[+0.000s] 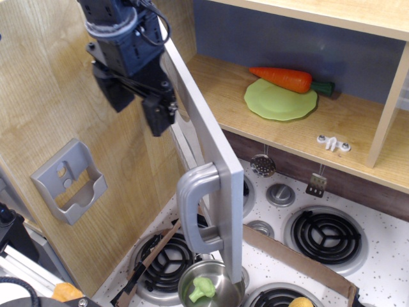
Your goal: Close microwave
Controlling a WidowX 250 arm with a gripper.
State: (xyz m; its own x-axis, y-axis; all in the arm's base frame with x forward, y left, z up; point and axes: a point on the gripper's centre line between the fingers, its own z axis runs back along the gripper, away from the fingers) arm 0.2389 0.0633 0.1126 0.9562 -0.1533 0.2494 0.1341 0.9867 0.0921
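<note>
The microwave is a light wood compartment [211,96] with a grey door [214,163] hinged at its left. The door stands partly open, swung out over the stove, with its big silver handle [199,211] facing me. My black gripper [137,112] is at the upper left, on the outer side of the door. Its jaws are apart with nothing between them. The right finger [160,115] rests against the door's outer face near the top. The door's window and buttons do not show from this angle.
An orange carrot [281,78] and a green plate [281,101] lie inside the compartment. A steel pot [211,291] with a green toy sits under the door's lower edge. Stove burners [326,235], a cardboard strip [294,256] and a grey wall holder [69,182] are around.
</note>
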